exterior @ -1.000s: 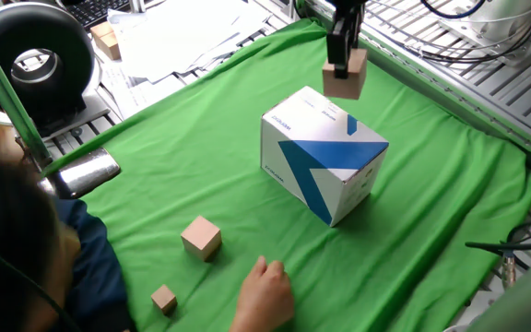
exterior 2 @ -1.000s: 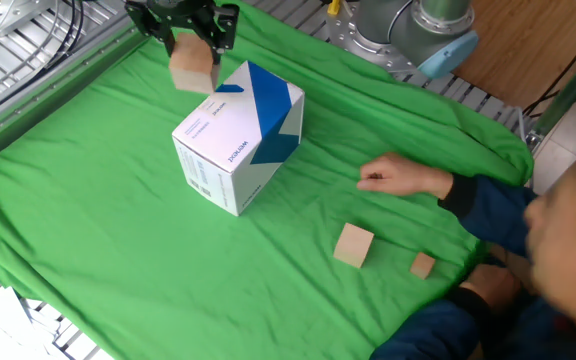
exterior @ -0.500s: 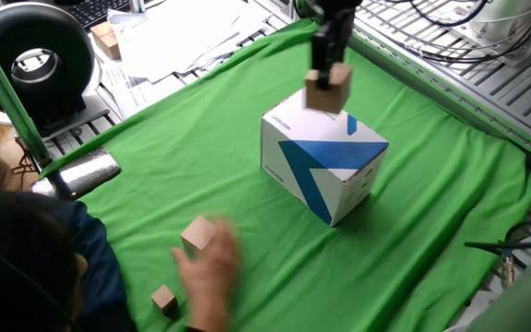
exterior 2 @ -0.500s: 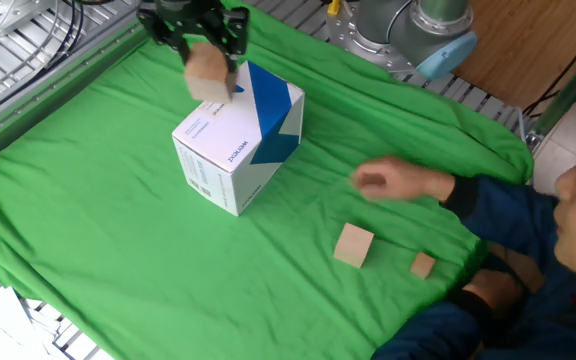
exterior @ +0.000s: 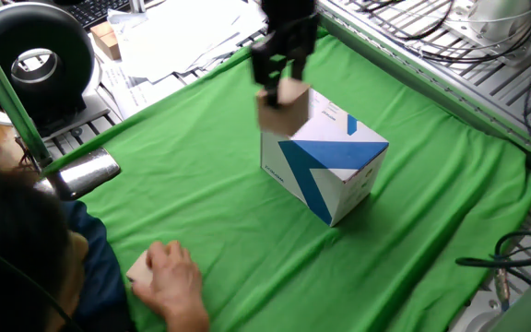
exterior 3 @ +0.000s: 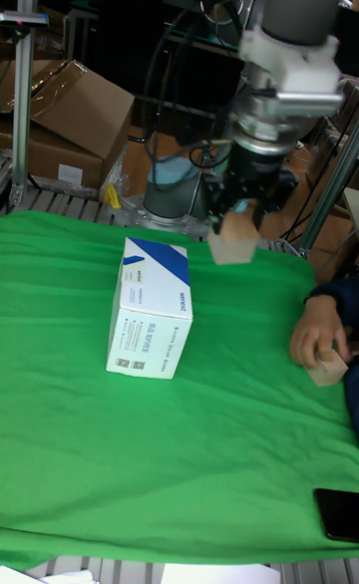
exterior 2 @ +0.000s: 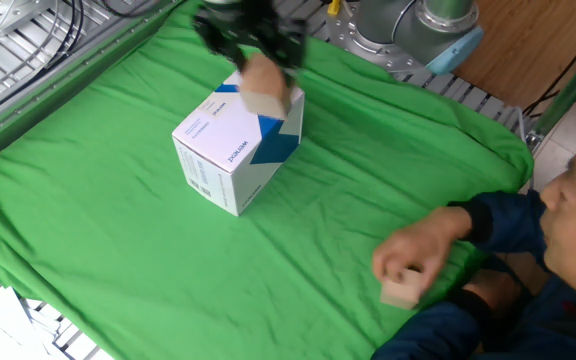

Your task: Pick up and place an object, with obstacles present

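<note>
My gripper (exterior: 281,85) (exterior 2: 260,68) (exterior 3: 235,217) is shut on the object, a small light-tan wooden cube (exterior: 282,109) (exterior 2: 264,88) (exterior 3: 232,239), and carries it in the air. In the fixed views the cube hangs just over the top edge of the obstacle, a large white box with blue angular shapes (exterior: 325,166) (exterior 2: 234,140) (exterior 3: 152,307). In the tall fixed view the cube is up and to the right of the box, clear of the green cloth.
A person's hand (exterior: 171,281) (exterior 2: 418,250) (exterior 3: 317,327) rests on the green cloth (exterior: 201,184) at its edge, covering a tan block (exterior 2: 401,291) (exterior 3: 327,369). Metal rails, cables and papers border the cloth. A phone (exterior 3: 337,514) lies at the cloth's near right corner.
My gripper has carried the cube across the top of the box, toward the person's side. The person's hand has withdrawn to the cloth's edge and taken hold of the loose blocks.
</note>
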You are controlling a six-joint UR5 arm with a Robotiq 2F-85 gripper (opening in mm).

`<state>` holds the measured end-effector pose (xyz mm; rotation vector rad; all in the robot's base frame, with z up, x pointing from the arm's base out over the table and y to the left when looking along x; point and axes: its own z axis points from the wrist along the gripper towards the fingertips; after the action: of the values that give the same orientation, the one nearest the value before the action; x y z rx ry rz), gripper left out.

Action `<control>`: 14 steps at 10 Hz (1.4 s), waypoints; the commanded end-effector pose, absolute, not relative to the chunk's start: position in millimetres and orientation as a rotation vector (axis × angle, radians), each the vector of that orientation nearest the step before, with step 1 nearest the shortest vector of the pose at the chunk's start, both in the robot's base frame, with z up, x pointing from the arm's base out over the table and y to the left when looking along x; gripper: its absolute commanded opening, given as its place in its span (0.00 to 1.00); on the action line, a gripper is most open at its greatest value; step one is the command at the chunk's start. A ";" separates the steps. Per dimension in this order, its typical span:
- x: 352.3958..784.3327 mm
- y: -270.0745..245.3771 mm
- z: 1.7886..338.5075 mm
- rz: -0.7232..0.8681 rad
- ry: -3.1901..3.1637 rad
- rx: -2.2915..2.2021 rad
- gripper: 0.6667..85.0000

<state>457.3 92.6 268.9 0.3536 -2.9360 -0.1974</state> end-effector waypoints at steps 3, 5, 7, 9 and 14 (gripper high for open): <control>491.5 145.3 207.9 -0.176 -2.941 0.327 0.01; 496.2 159.9 186.9 -0.225 -2.950 0.254 0.01; 495.0 134.3 186.8 -0.080 -2.947 0.301 0.01; 495.3 114.0 203.3 -0.017 -2.930 0.322 0.01; 492.8 131.9 204.2 -0.131 -2.915 0.424 0.01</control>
<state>494.5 114.7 201.4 0.4235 -2.9166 -0.0279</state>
